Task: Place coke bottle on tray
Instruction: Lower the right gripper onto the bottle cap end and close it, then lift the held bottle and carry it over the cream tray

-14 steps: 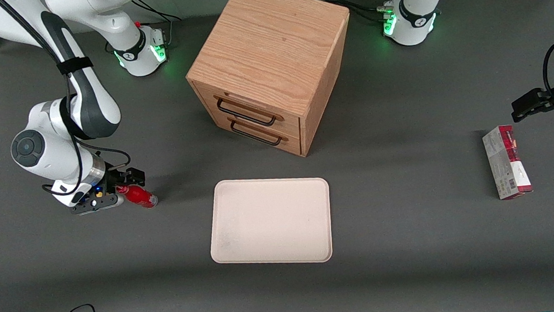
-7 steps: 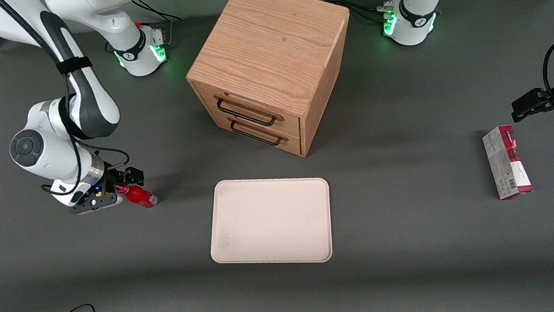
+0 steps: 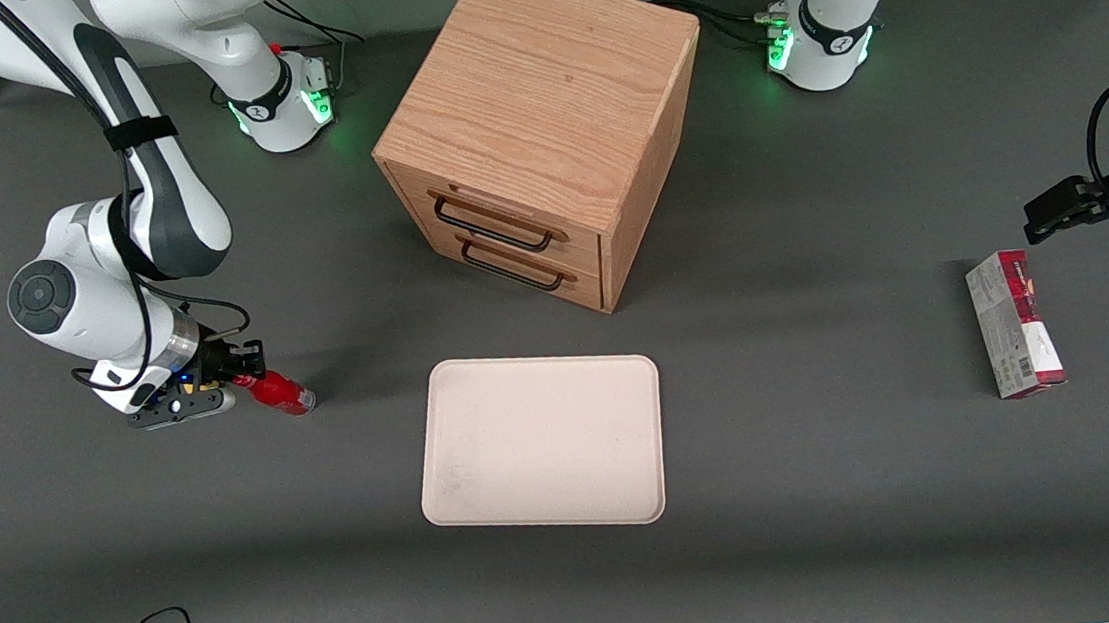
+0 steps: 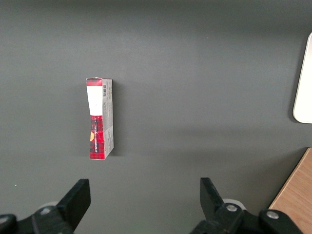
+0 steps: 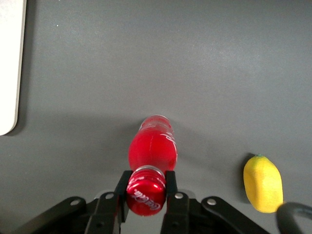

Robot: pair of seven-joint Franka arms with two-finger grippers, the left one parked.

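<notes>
The coke bottle (image 3: pixel 279 393), small and red with a red cap, stands upright on the dark table toward the working arm's end, its base touching the table. My right gripper (image 3: pixel 241 381) is shut on its cap. In the right wrist view the two fingers of the gripper (image 5: pixel 145 187) press on either side of the cap, and the bottle (image 5: pixel 152 146) points away from the wrist. The cream-white tray (image 3: pixel 541 440) lies flat and bare beside the bottle, in front of the cabinet's drawers. Its rim (image 5: pixel 9 63) shows in the right wrist view.
A wooden drawer cabinet (image 3: pixel 539 132) with two black handles stands farther from the front camera than the tray. A yellow lemon-like lump (image 5: pixel 263 183) lies close beside the gripper. A red-and-grey carton (image 3: pixel 1014 323) lies toward the parked arm's end of the table.
The working arm's wrist has shifted a little toward its own end of the table, and its gripper has closed on the cap. The bottle's base stays in the same spot.
</notes>
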